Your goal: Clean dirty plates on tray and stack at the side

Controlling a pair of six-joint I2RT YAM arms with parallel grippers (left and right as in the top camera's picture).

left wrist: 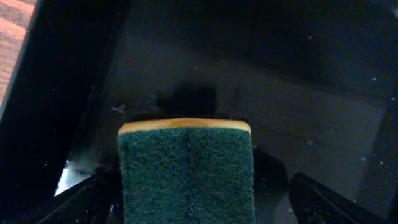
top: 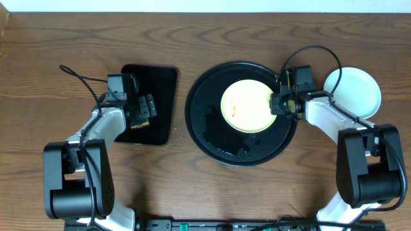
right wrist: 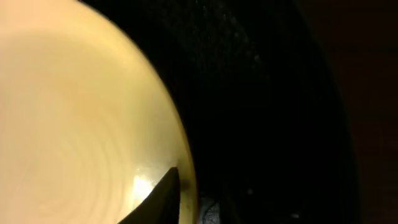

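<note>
Overhead evenly bright; wrist views dim and soft, glare on yellow plate (right wrist: 81, 124).

Items counted in view: two plates, namely one pale yellow plate (top: 247, 106) and one pale plate (top: 359, 90); two black trays, namely one round tray (top: 199, 125) and one rectangular tray (top: 164, 96); one sponge (left wrist: 186, 177); one table (top: 64, 51).

A dark brown wooden table (top: 173, 186) with wavy grain fills the overhead view under even, soft light, and a narrow pale strip (top: 205, 5) runs beyond the table's far edge.
</note>
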